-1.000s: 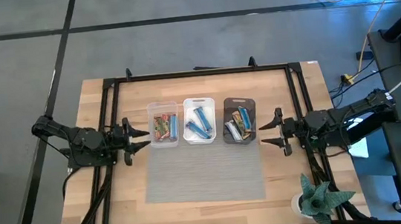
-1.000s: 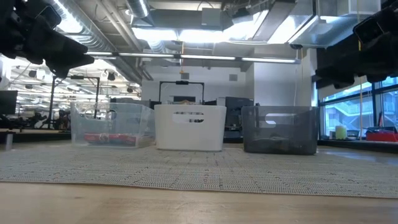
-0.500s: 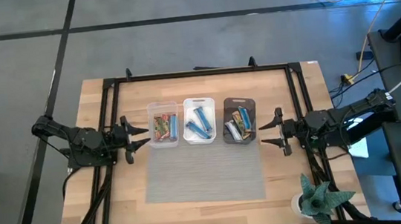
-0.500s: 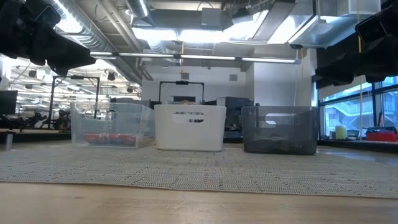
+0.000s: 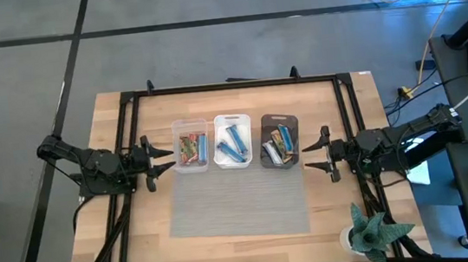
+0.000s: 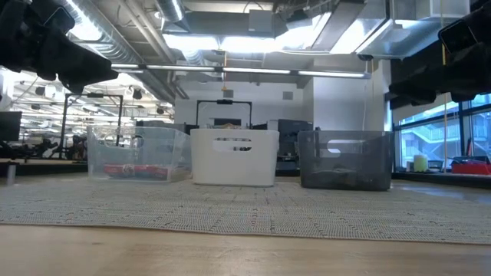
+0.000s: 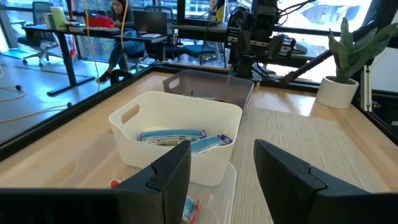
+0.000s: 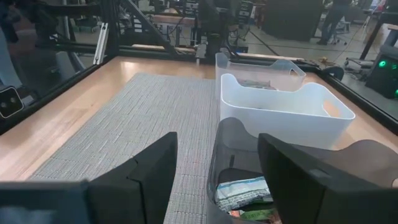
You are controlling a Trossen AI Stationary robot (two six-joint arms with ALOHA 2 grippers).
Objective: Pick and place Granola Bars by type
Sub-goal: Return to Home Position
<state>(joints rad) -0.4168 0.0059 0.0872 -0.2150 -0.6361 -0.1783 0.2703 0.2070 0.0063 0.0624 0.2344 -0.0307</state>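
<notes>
All the granola bars lie in three bins side by side on the far half of the table. The clear left bin (image 5: pixel 190 147) holds red-green bars and one blue bar. In the white middle bin (image 5: pixel 233 141) lie blue bars (image 7: pixel 174 135). The dark right bin (image 5: pixel 279 141) holds brown-orange and silver-blue bars (image 8: pixel 244 188). My left gripper (image 5: pixel 165 156) hovers open just left of the clear bin, above the table. My right gripper (image 5: pixel 315 156) hovers open just right of the dark bin. Both are empty.
A grey woven mat (image 5: pixel 239 200) covers the table's middle in front of the bins. A potted plant (image 5: pixel 372 231) stands at the near right corner. A black frame (image 5: pixel 229 85) runs around the work area. People sit at desks in the room beyond.
</notes>
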